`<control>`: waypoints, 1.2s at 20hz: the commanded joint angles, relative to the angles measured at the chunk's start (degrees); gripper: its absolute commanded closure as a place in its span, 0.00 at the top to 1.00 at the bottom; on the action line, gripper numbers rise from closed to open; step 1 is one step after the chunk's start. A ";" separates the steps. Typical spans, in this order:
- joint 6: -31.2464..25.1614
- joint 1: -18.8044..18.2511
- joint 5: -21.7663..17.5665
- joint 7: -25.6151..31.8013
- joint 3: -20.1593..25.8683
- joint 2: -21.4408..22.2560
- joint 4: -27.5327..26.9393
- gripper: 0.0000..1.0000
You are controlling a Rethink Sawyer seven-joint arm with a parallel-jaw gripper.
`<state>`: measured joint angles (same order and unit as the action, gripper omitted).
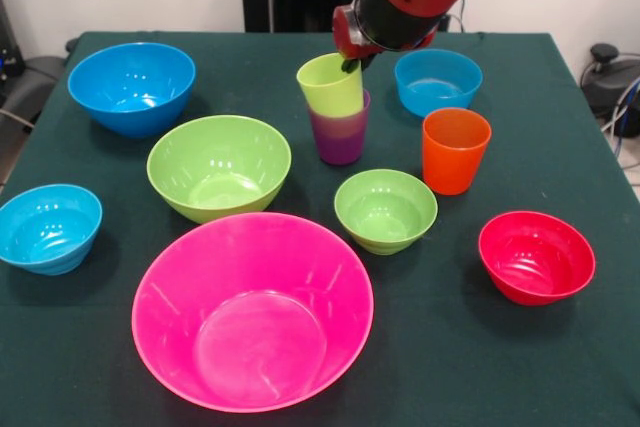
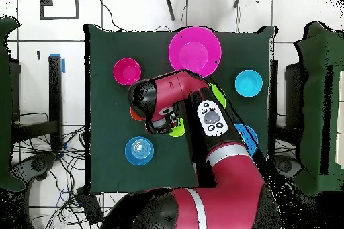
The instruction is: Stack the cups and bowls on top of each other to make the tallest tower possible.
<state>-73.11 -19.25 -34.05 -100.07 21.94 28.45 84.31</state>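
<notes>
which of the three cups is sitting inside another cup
The lime green cup: it sits tilted in the purple cup, under the claw. The orange cup stands alone.

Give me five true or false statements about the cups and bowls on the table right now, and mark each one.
1. The lime green cup sits tilted in the mouth of the purple cup. True.
2. The orange cup is nested inside the small green bowl. False: it stands alone on the dark green table, beside that bowl.
3. The huge pink bowl is empty. True.
4. The small red bowl rests inside the large green bowl. False: it sits alone on the table, apart from every other bowl.
5. The gripper hangs over the large blue bowl. False: it is at the lime green cup's rim.
</notes>
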 commanded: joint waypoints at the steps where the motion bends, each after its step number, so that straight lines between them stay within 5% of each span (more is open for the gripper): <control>1: 5.17 1.23 -5.36 4.39 -0.30 -1.32 0.25 0.00; 24: 6.25 1.20 -5.65 4.08 -0.46 -1.13 1.30 0.00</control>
<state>-73.11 -19.21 -34.05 -100.07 21.83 28.59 84.60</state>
